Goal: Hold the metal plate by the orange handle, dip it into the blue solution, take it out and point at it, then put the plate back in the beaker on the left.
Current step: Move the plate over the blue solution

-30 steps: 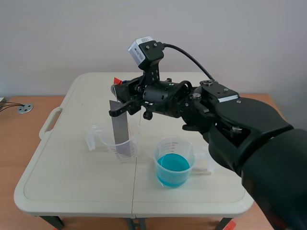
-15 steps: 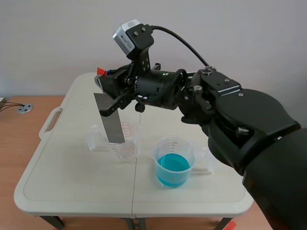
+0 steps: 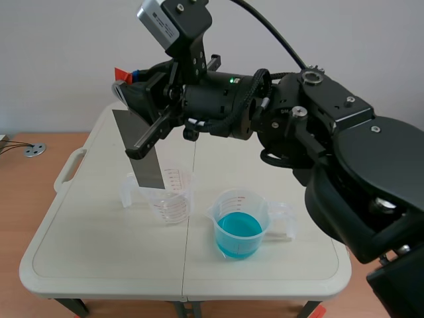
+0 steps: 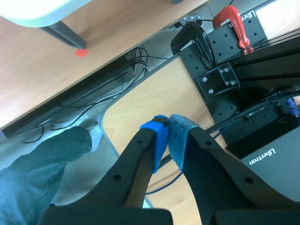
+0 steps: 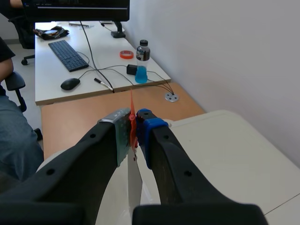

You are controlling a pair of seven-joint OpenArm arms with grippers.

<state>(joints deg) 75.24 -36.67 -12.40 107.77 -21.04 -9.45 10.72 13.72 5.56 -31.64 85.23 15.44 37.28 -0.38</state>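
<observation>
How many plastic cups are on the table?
2. The empty clear cup stands near the table's middle, by the metal plate's lower end. The cup of blue liquid stands to its right. None seems hidden.

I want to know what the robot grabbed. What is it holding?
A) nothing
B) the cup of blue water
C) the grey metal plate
C: the right gripper is shut on the orange handle, and the metal plate hangs from it above the table.
</observation>
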